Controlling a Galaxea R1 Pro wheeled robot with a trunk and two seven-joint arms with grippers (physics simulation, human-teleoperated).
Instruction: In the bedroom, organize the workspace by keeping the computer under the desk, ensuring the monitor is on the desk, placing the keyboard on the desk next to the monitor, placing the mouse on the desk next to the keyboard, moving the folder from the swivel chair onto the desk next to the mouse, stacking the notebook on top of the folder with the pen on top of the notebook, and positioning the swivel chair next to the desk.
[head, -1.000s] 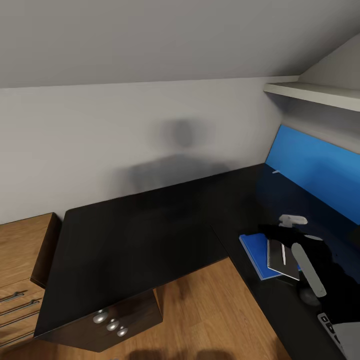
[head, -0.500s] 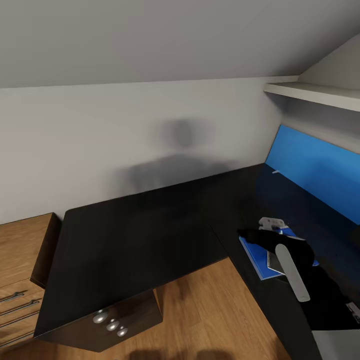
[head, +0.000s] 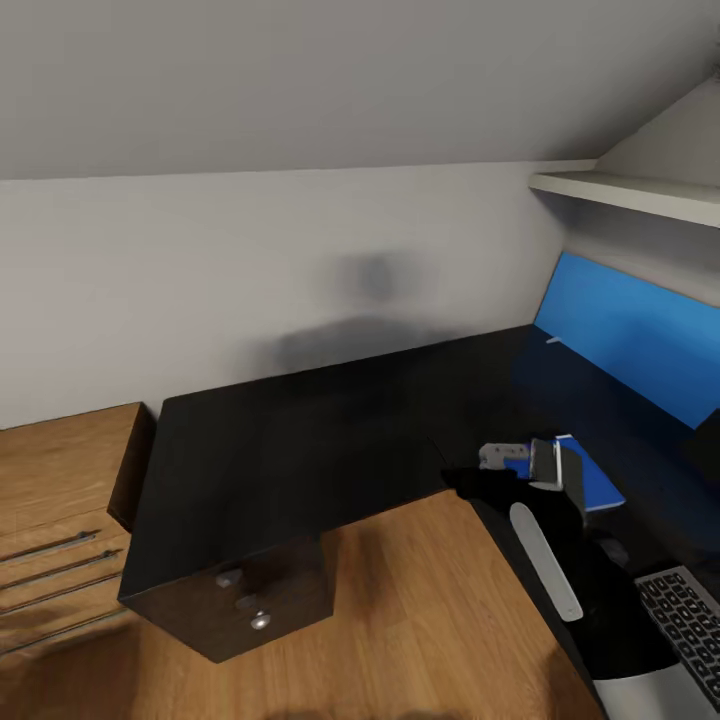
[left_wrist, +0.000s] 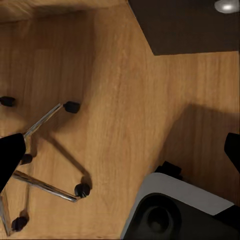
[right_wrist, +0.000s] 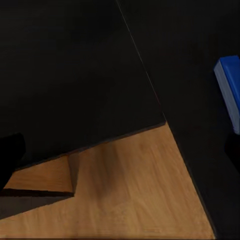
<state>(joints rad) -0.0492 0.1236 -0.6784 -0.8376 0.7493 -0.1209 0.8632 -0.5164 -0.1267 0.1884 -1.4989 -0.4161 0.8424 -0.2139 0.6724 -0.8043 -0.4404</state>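
Note:
The glossy black L-shaped desk (head: 300, 440) fills the middle of the head view. On its right wing lies the blue folder (head: 592, 480), with one edge also in the right wrist view (right_wrist: 229, 87). My right arm covers part of the folder, partly hiding the notebook and pen. My right gripper (head: 505, 468) hovers over the desk's inner corner, just left of the folder, open and empty (right_wrist: 120, 150). The keyboard (head: 690, 615) lies at the near right. My left gripper (left_wrist: 120, 150) hangs open above the floor, by the swivel chair's chrome star base (left_wrist: 45, 150).
A blue back panel (head: 630, 345) and a white shelf (head: 630, 190) stand behind the desk's right wing. A light wooden drawer chest (head: 60, 500) stands at the left. A dark drawer unit (head: 260, 600) hangs under the desk. Wooden floor (head: 400, 620) lies in the desk's angle.
The head view has shifted, bringing more of the keyboard in. My right arm has drawn leftward off the folder stack toward the desk's inner corner.

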